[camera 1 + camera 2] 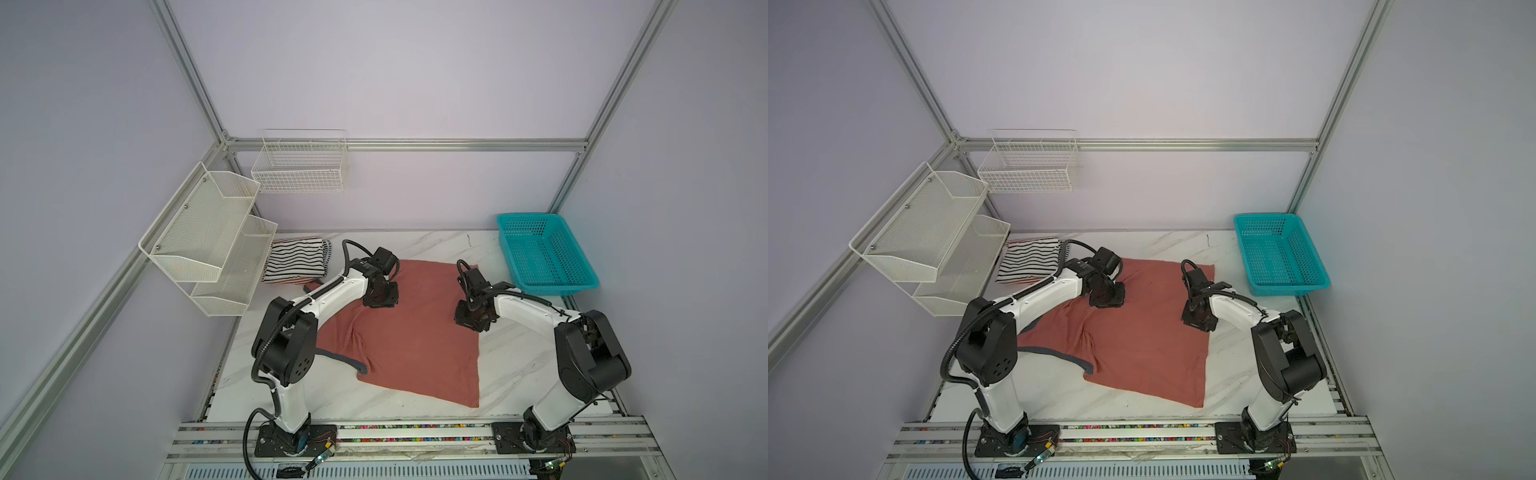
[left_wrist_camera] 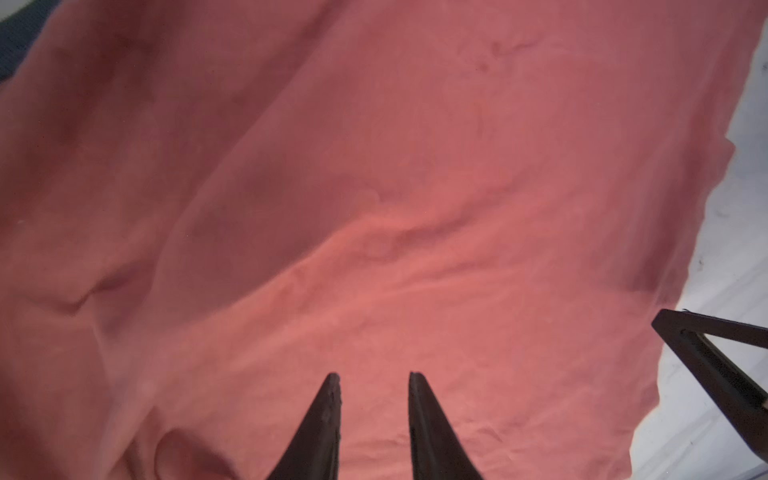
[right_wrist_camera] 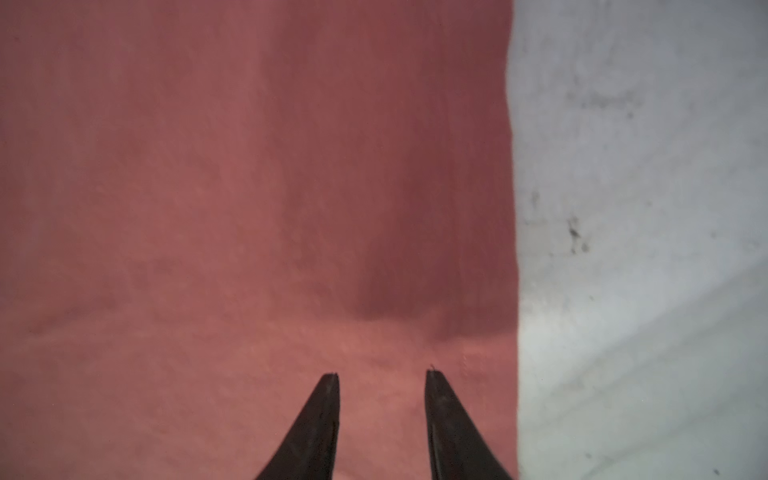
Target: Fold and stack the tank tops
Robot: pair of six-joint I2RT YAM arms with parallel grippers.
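Note:
A salmon-red tank top [image 1: 415,332] [image 1: 1142,340] lies spread on the marble table, its grey-blue trim [image 1: 353,363] curving along the near left edge. A folded tank top, white with black stripes [image 1: 297,259] [image 1: 1030,259], tops a small pile at the back left. My left gripper [image 1: 380,301] [image 2: 374,376] hovers over the red cloth's far left part, open, with only cloth [image 2: 374,187] showing between its tips. Near the cloth's right edge, my right gripper [image 1: 471,322] [image 3: 382,374] is open too and holds nothing. The red fabric [image 3: 249,187] ends in a straight edge beside it.
A turquoise basket [image 1: 544,253] [image 1: 1279,253] stands at the back right. A white mesh shelf [image 1: 212,241] hangs on the left wall over the striped pile, and a wire basket [image 1: 301,166] hangs on the back wall. Bare table [image 1: 519,365] lies right of the cloth.

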